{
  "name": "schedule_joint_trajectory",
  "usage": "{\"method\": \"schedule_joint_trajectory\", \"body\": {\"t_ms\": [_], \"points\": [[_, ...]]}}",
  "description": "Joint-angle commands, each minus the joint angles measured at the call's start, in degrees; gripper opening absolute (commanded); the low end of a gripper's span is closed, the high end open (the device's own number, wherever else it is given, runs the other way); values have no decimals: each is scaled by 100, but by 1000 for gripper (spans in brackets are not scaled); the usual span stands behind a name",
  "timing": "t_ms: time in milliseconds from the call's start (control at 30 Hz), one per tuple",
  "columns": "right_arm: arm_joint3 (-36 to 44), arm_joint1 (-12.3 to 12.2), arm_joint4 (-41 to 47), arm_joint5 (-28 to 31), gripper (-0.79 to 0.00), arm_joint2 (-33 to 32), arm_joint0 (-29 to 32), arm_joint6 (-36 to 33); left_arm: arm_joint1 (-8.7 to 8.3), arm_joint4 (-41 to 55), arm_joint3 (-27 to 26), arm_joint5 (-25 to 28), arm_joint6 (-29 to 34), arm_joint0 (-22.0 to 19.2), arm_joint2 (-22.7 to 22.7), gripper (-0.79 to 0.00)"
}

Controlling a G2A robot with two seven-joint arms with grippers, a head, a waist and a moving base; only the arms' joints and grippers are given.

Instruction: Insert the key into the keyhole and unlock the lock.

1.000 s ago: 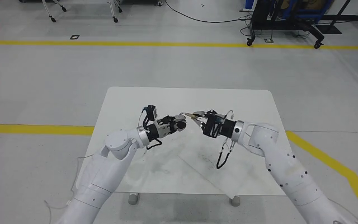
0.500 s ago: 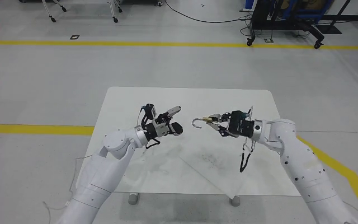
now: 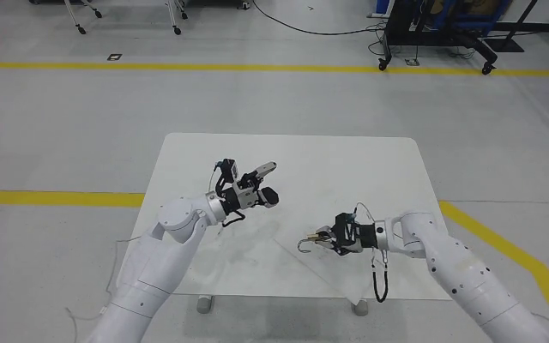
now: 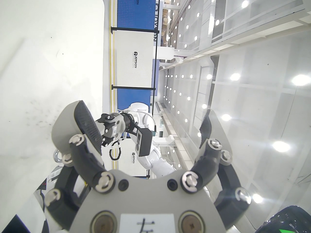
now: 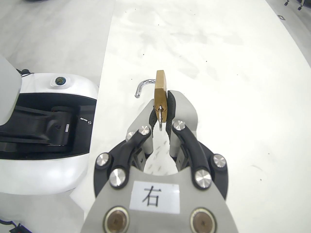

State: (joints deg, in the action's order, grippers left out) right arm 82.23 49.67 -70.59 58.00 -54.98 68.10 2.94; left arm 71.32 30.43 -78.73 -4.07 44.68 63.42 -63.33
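White table point(image 3: 343, 163), R tool point(image 5: 162, 103) clenched on lock point(image 5: 160, 86), key point(image 5: 160, 120) seemingly inserted, L tool point(image 4: 143, 120) released, empty

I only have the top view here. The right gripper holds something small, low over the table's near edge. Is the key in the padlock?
Observer: Yes. In the right wrist view the key is inserted in the end face of the brass padlock, which the right gripper clamps by its sides.
Operator: Is the shackle out?
Observer: The shackle is open. Its free end is clear of the padlock body, off to one side.
Operator: And the left gripper, anything in it?
Observer: No. The left wrist view shows the left gripper open with nothing in it.
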Motion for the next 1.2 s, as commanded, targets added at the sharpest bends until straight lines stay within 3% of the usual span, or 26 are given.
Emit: {"method": "schedule_joint_trajectory", "body": {"t_ms": [0, 433, 467, 500, 533, 567, 600, 867, 1167], "points": [[-191, 9, 18, 0, -785, 80, -109, 103, -1, -31, -5, -10, -2, -4, 6, 0], [-1202, 464, -98, -1069, -785, 836, -670, 318, -6, -119, -22, -46, -3, -7, 23, 0], [-1296, 506, -63, -1071, -606, 903, -729, 270, -6, -119, -22, -46, -3, -7, 23, 0], [-1373, 542, -25, -1079, -477, 946, -789, 252, -6, -119, -22, -46, -3, -7, 23, 0], [-1441, 569, -10, -1093, -406, 969, -843, 247, -6, -119, -22, -46, -3, -7, 23, 0], [-1487, 586, -12, -1124, -148, 972, -883, 248, -6, -119, -22, -46, -3, -7, 23, 0], [-1515, 596, -7, -1132, 0, 966, -901, 255, -6, -119, -22, -46, -3, -7, 23, 0], [-770, 395, -12, -1086, 0, 343, -629, 271, -6, -119, -22, -46, -3, -7, 23, 0], [1028, -105, 58, -1353, 0, -1888, 466, 1444, -6, -119, -22, -46, -3, -7, 23, 0]]}}
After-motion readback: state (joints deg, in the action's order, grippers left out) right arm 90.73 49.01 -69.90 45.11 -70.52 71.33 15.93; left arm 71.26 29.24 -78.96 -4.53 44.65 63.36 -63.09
